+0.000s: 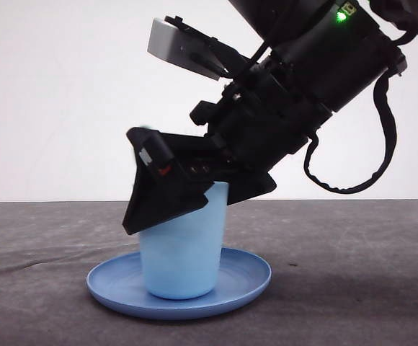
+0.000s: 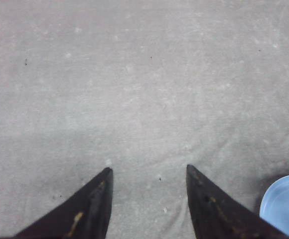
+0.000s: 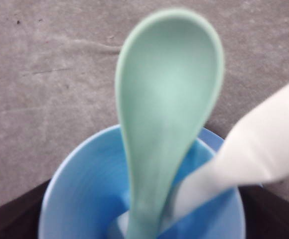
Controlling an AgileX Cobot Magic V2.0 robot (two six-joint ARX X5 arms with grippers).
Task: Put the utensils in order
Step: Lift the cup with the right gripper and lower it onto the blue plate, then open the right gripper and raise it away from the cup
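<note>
right gripper (image 1: 167, 189), black and wedge-fingered, is seen at the rim of a light blue plastic cup (image 1: 182, 252) standing on a round blue plate (image 1: 245, 282) on the grey table (image 1: 353, 245). whether its jaws are parted or closed cannot be told. within the cup, a pale mint-green plastic spoon (image 3: 167, 104) with an oval bowl is stood handle-down, and a small white plastic fork (image 3: 254, 149) is leaned just beside it, tines outward. left gripper (image 2: 148, 174) is held with its fingers spread apart over bare table, gripping nothing, near the plate's edge.
</note>
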